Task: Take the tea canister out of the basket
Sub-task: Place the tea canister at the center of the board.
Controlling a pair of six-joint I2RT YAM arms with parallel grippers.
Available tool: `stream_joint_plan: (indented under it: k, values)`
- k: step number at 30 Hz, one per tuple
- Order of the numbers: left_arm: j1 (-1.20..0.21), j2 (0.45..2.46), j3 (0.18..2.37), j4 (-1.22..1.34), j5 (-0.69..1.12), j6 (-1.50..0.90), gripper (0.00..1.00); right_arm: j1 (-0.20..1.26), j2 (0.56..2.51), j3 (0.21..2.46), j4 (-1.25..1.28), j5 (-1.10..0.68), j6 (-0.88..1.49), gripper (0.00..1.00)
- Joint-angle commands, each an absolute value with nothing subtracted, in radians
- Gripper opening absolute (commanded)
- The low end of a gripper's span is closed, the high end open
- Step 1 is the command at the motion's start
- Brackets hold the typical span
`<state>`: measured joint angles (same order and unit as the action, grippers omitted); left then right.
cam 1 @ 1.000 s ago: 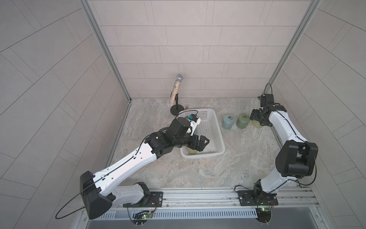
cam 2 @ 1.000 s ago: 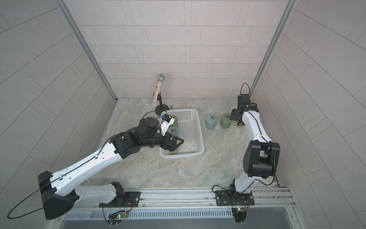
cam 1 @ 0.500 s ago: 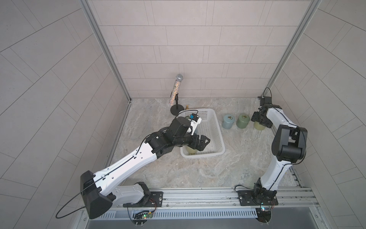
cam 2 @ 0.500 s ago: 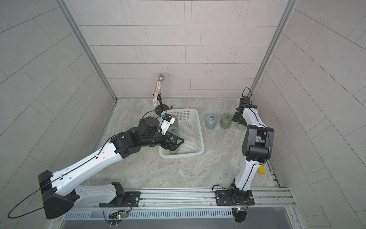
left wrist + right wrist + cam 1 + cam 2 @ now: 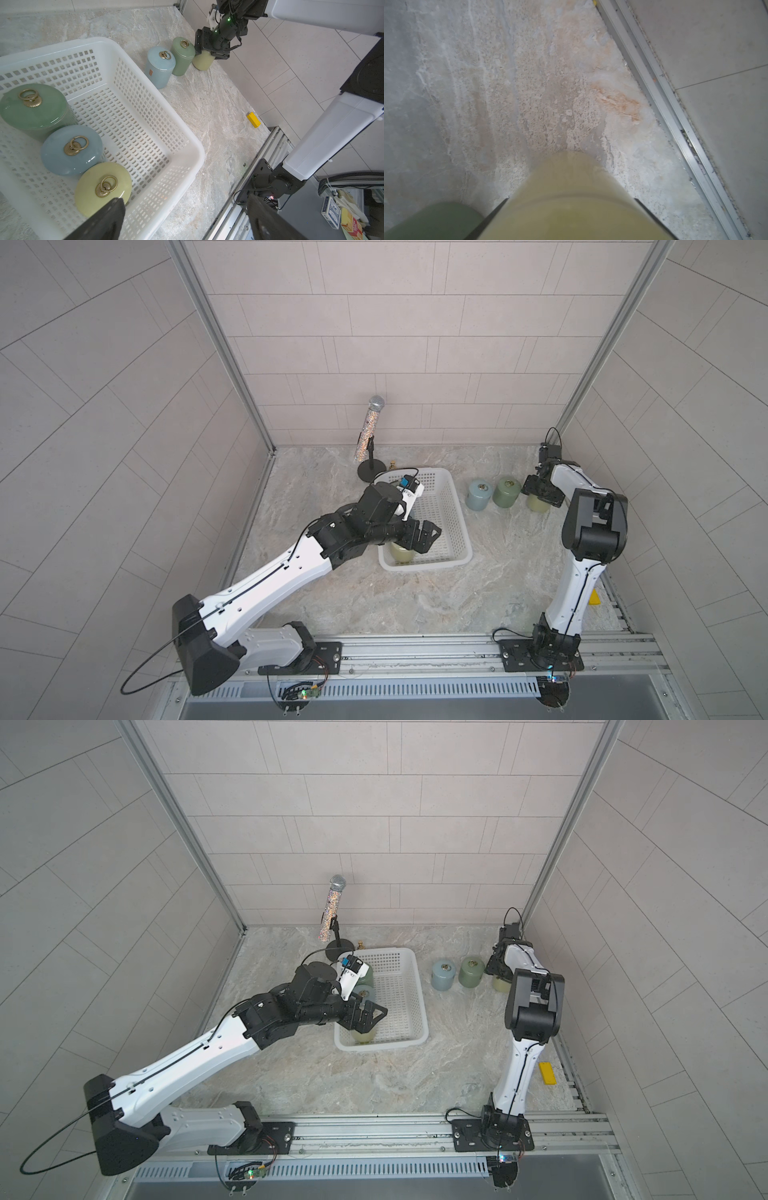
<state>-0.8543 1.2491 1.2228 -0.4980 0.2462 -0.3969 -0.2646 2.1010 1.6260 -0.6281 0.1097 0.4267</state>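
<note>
Marble tabletop (image 5: 374,593), basket (image 5: 424,566) half full.
My left end effector (image 5: 185,202), open and empty, hangs just off-centre above the upright yellow canister (image 5: 89,193).

No word, number or brand can be read anywhere. The pale blue canister (image 5: 159,66), standing on the counter (image 5: 207,108) outside the basket (image 5: 199,149), carries a small reddish-brown tag (image 5: 151,72) on its side wall, too small to make out. Beyond the counter's rail, a blue-and-white box (image 5: 330,209) and a yellow-and-red packet (image 5: 351,226) both bear print, but it is too blurred to read. In both top views a blue patch (image 5: 405,481) sits on the camera module at the left arm's wrist; no lettering shows on it.
</note>
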Motion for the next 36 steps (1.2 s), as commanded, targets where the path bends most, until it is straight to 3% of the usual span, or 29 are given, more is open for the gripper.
stream_joint_plan:
  k: [1, 6, 20, 30, 36]
  values:
    - [-0.859, 1.256, 1.255, -0.52, 0.228, -0.371, 1.0, -0.265, 2.096, 1.655, -0.597, 0.112, 0.429, 0.83]
    - [-0.858, 1.262, 1.259, -0.523, 0.227, -0.372, 1.0, -0.268, 2.109, 1.649, -0.596, 0.11, 0.427, 0.83]
    - [-0.859, 1.244, 1.25, -0.523, 0.225, -0.373, 1.0, -0.271, 2.042, 1.648, -0.612, 0.086, 0.422, 0.99]
    - [-0.858, 1.224, 1.225, -0.518, 0.197, -0.376, 1.0, -0.273, 1.877, 1.617, -0.688, 0.058, 0.449, 1.0]
    - [-0.858, 1.217, 1.211, -0.56, 0.105, -0.385, 1.0, -0.233, 1.7, 1.477, -0.666, 0.003, 0.478, 1.0]
